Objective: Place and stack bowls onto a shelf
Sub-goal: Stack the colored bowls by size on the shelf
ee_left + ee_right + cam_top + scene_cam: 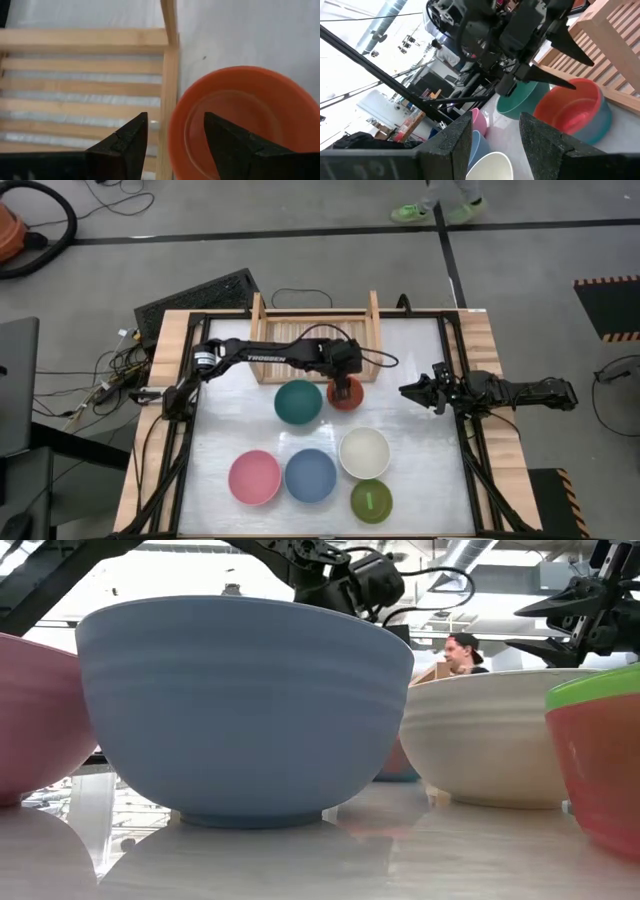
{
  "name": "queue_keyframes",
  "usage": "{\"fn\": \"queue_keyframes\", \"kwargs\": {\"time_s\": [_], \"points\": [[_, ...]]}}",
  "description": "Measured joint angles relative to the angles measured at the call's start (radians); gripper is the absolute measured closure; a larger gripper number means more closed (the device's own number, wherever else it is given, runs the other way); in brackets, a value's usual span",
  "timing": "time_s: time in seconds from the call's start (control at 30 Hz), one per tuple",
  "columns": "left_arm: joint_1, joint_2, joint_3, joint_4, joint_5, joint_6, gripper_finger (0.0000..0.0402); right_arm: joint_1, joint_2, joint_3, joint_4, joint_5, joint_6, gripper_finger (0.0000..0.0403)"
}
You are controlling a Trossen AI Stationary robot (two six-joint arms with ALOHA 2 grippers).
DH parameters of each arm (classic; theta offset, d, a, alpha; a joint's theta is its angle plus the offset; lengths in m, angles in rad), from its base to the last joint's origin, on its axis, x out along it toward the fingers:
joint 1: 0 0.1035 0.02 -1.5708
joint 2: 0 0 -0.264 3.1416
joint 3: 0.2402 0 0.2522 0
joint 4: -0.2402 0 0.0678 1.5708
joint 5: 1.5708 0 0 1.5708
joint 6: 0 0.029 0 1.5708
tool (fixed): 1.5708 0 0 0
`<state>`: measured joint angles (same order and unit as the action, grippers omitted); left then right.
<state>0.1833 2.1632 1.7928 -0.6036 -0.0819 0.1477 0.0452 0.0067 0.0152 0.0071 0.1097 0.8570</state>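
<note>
The left gripper (175, 145) hangs with fingers parted, holding nothing, over the shelf-side rim of the small red-orange plastic bowl (240, 120) on the tabletop, just beside the light wooden slatted shelf (75, 80). If they close off-centre, the rim could slip and knock the shelf's side board.

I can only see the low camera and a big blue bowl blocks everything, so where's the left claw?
Observer: The left claw is over the red-orange bowl, beside the shelf's front right corner.
Operator: Is it grabbing it?
Observer: It's open in the left wrist view, fingers either side of the bowl's rim.
Operator: Any bowls on the shelf?
Observer: None visible from above; the slats look bare.
</note>
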Motion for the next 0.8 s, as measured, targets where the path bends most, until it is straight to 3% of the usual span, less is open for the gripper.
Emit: {"fn": "queue_keyframes", "kwargs": {"time_s": [0.27,0.8], "points": [[0.033,-0.001,0.000,0.006,0.103,0.078,0.0223,0.000,0.000,0.000,0.000,0.000,0.000,0.0214],[0.022,-0.002,-0.081,0.109,0.085,0.078,0.0224,0.000,0.000,0.000,0.000,0.000,0.000,0.0214]]}}
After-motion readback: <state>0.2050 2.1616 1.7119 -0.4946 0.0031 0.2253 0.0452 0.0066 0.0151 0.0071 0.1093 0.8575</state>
